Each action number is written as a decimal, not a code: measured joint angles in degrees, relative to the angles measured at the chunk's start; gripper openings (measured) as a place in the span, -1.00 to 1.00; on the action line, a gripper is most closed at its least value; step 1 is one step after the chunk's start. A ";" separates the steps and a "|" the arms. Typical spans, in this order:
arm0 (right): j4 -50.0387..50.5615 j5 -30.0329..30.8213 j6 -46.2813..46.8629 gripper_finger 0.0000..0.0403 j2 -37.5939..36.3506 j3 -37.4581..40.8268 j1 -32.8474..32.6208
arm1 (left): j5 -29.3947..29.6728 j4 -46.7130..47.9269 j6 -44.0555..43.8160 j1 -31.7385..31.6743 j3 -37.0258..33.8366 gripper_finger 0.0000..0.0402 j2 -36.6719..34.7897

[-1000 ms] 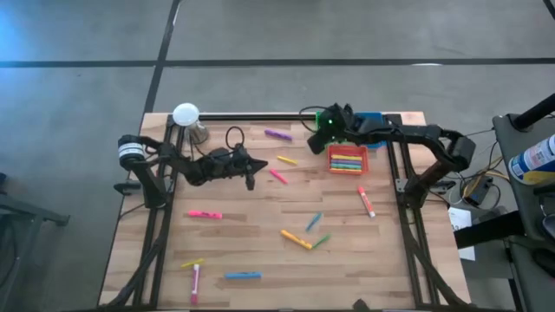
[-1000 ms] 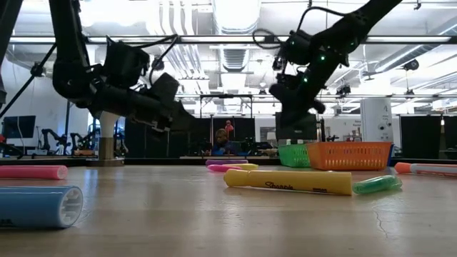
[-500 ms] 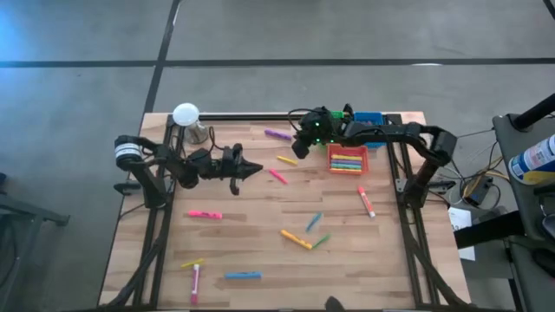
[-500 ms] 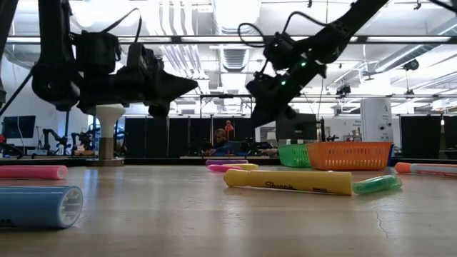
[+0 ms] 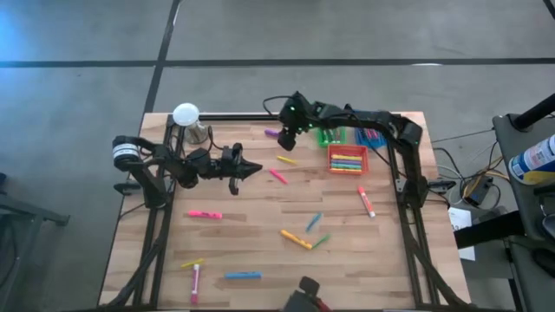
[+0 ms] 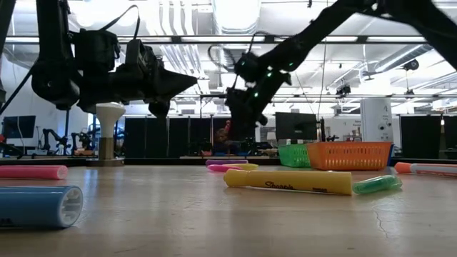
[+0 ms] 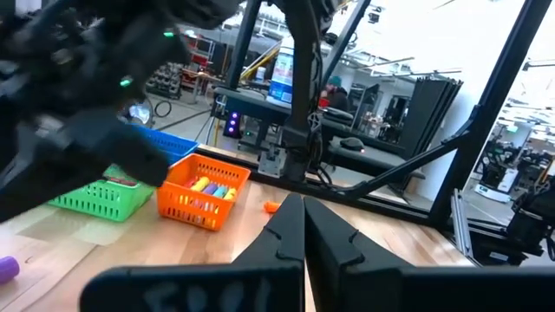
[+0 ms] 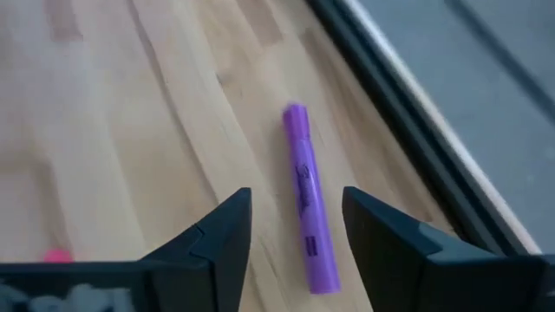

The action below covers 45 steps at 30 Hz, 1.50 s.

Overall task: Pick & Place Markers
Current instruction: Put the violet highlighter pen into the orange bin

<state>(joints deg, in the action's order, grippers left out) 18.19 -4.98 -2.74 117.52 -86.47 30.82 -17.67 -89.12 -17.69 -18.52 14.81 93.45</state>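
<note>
Since a second ago, my right arm has swung left from above the bins to the far edge of the desk point(image 5: 243, 234), and my right gripper point(image 5: 284, 139) has opened partway. The purple marker point(image 8: 305, 198) lies flat on the wood near the black rail along the far edge, just below and ahead of this gripper, in line with the gap between my two fingers point(image 8: 217, 238). Its long axis runs almost straight away from my wrist, roughly along that rail, so my fingers stand one on each side of the barrel, ready to close across it. I judge a short descent is what remains.

My left gripper point(image 5: 251, 169) hangs pinched shut over the middle of the desk, well apart from this marker, so my right arm is clearly nearer. The orange bin point(image 5: 347, 160), already holding markers, sits to the right.
</note>
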 joint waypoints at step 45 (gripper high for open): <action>20.22 -5.09 -9.66 -0.33 8.88 -9.24 5.72 | 1.37 2.80 1.40 0.00 -0.13 -1.00 -0.02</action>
<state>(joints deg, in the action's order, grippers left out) 38.41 -10.07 -12.40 126.39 -95.71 36.53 -16.29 -86.32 -16.29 -18.52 14.68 93.43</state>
